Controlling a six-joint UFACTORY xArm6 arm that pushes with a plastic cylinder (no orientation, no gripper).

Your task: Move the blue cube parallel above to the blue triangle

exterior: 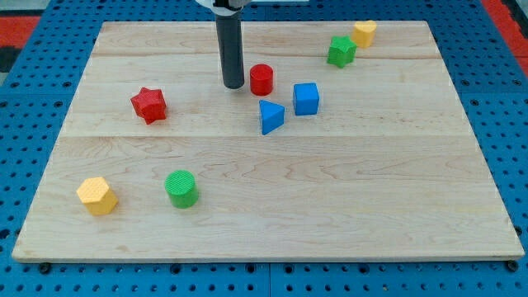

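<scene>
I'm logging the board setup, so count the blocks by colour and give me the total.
Red: 2, red cylinder, red star
Blue: 2, blue cube, blue triangle
Green: 2, green cylinder, green block
Yellow: 2, yellow hexagon, yellow block
Total: 8

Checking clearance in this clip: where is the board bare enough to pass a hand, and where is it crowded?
Bare: the view's bottom right, below the blue cube; also between red star and my tip. Crowded: tip, red cylinder, blue triangle and cube cluster centrally.
</scene>
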